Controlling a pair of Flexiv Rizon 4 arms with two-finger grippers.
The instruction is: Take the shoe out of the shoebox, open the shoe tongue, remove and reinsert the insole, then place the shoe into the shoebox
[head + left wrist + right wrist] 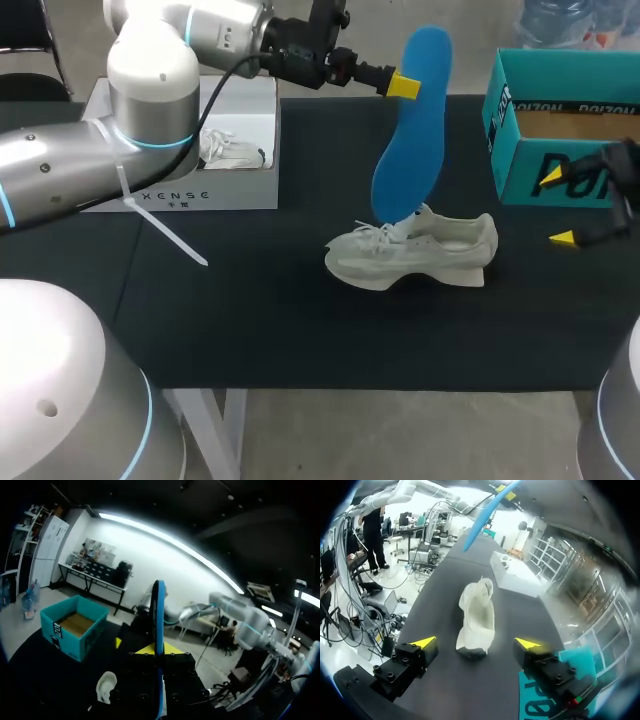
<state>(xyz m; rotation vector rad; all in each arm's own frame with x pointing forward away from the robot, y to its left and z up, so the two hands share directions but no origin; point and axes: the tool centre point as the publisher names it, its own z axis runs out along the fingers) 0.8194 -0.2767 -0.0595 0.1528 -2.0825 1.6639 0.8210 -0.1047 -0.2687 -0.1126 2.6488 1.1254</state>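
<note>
Left gripper point(403, 86) pinches the blue foam insole point(412, 120) upright above the white low-top sneaker point(415, 250) lying on the table.
Only the right wrist view shows it clear of the sneaker; right gripper point(556, 207), fingers wide, hangs beside the teal cardboard shoebox point(560, 130).

- the blue insole point(412, 120) overlaps the tongue area of the shoe point(450, 240) in the head view;
- the left arm point(150, 90) covers the far left part of the white box point(245, 185);
- the teal shoebox point(560, 150) is cut off at the right edge;
- in the left wrist view the left gripper point(159, 648) hides most of the shoe
</note>
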